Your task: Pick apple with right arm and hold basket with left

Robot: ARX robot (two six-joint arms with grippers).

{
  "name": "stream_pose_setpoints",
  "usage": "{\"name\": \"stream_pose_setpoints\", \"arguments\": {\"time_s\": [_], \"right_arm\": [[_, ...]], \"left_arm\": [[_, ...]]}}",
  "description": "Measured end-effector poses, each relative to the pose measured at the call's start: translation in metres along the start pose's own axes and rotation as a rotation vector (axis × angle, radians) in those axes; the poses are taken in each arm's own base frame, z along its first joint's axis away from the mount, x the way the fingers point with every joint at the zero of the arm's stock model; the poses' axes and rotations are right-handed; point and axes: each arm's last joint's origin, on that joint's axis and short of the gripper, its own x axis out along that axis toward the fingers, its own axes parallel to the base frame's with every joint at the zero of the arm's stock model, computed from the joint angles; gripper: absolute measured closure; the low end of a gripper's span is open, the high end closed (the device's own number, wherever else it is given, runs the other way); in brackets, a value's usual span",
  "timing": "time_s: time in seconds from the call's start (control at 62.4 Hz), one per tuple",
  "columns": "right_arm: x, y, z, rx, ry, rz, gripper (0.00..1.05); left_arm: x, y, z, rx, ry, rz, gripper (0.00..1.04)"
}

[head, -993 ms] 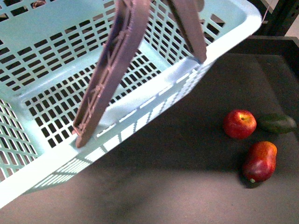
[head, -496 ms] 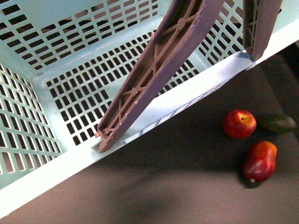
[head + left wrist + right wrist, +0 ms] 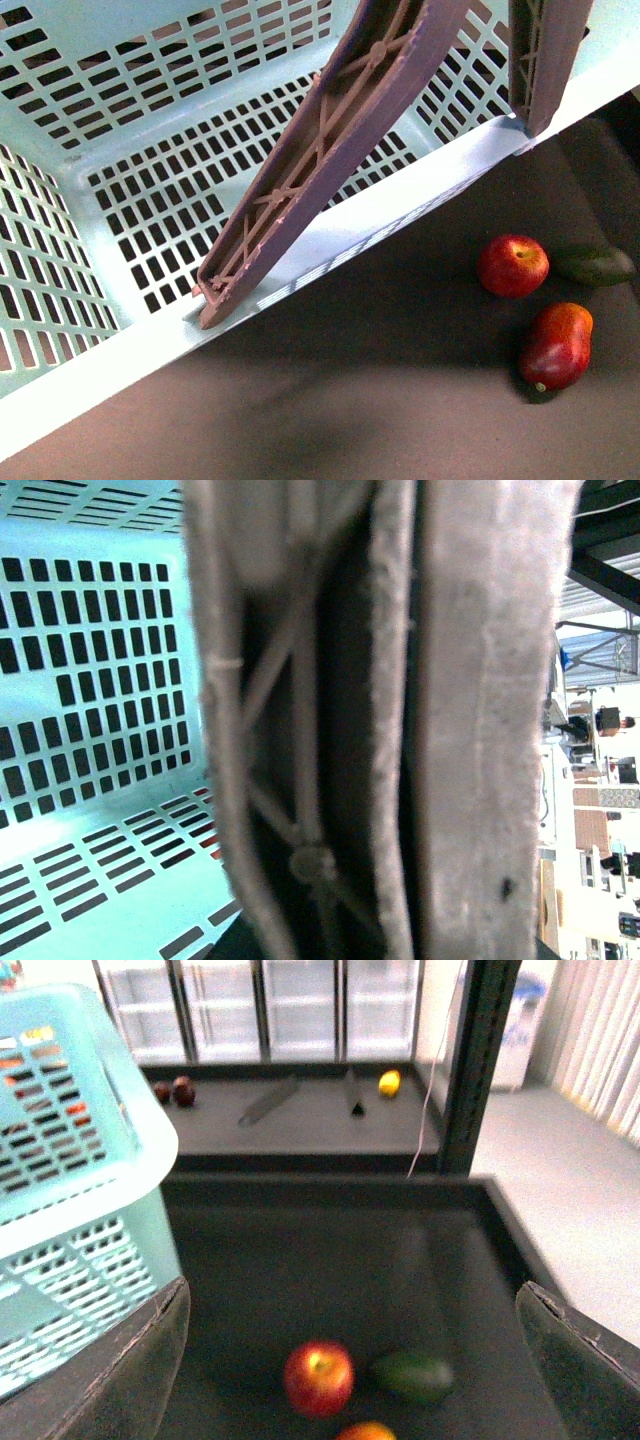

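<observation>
The pale mint-blue basket (image 3: 130,180) hangs tilted above the dark table, filling the upper left of the front view, its brownish-mauve handles (image 3: 320,150) raised. In the left wrist view the handle (image 3: 400,720) fills the frame with my left gripper shut on it; the gripper's fingers are hidden. The red apple (image 3: 512,265) rests on the table at the right. My right gripper (image 3: 350,1360) is open above the apple (image 3: 319,1377), its fingers (image 3: 130,1370) wide apart on either side and clear of it. The basket (image 3: 70,1160) shows beside that gripper.
A dark green oval fruit (image 3: 595,264) lies just right of the apple, and a red-orange elongated fruit (image 3: 556,346) lies in front of it. The table's raised black rim (image 3: 330,1188) runs behind them. A shelf beyond holds a yellow fruit (image 3: 389,1083) and dark fruits (image 3: 183,1090).
The basket has barely moved in the last moments. The three fruits have stayed where they were.
</observation>
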Motion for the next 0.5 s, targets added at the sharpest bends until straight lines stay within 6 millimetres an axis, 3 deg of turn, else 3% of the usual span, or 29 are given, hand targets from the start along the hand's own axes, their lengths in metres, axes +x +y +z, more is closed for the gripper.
{"name": "stream_pose_setpoints", "arguments": {"time_s": [0.08,0.16,0.32,0.384,0.496], "right_arm": [[0.003,-0.003,-0.001,0.047,0.273,-0.007,0.09],[0.011,-0.008,-0.004,0.073,0.377,-0.031,0.09],[0.035,-0.021,0.002,0.062,0.38,-0.089,0.09],[0.062,-0.027,0.003,-0.002,0.377,-0.071,0.09],[0.092,-0.031,-0.005,-0.081,0.397,-0.047,0.09]], "left_arm": [[0.0,0.0,0.0,-0.001,-0.002,0.001,0.9],[0.0,0.0,0.0,0.004,-0.003,0.001,0.9],[0.0,0.0,0.0,0.002,-0.006,0.004,0.9],[0.0,0.0,0.0,0.005,-0.007,0.003,0.9],[0.0,0.0,0.0,0.004,-0.001,0.0,0.9]]}}
